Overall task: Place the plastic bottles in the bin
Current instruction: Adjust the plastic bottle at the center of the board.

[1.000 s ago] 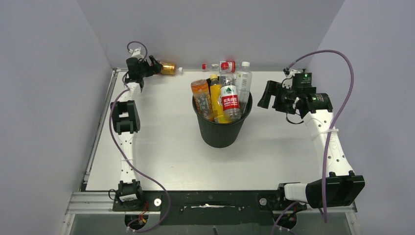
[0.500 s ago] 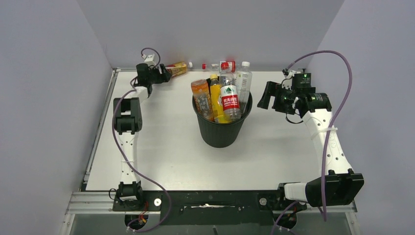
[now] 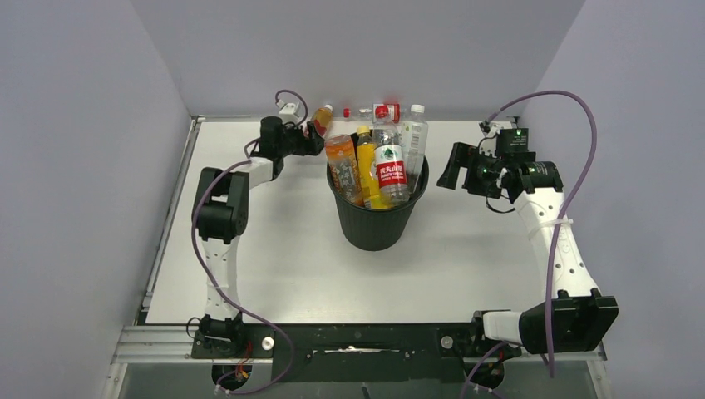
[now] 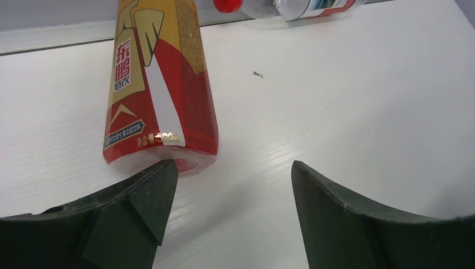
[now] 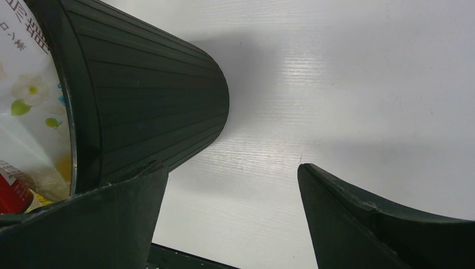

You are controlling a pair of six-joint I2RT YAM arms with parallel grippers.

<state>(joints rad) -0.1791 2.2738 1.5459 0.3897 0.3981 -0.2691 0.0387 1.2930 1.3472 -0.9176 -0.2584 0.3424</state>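
The black bin (image 3: 378,218) stands mid-table with several bottles upright in it: an orange one (image 3: 342,162), a yellow one (image 3: 366,166), a clear red-labelled one (image 3: 389,170) and a clear one (image 3: 413,137). An amber bottle with a red-gold label (image 3: 322,120) lies at the back edge. In the left wrist view its base (image 4: 159,89) touches my left fingertip (image 4: 159,185). My left gripper (image 3: 313,138) (image 4: 229,171) is open and holds nothing. My right gripper (image 3: 453,166) (image 5: 232,174) is open and empty beside the bin's wall (image 5: 151,101).
A clear bottle with a red cap lies along the back wall behind the bin; it shows in the left wrist view (image 4: 291,5). Grey walls close the table on three sides. White table surface lies around the bin.
My left gripper has swept right along the back edge, and the amber bottle has moved right with it, close to the bin. The right arm has barely moved.
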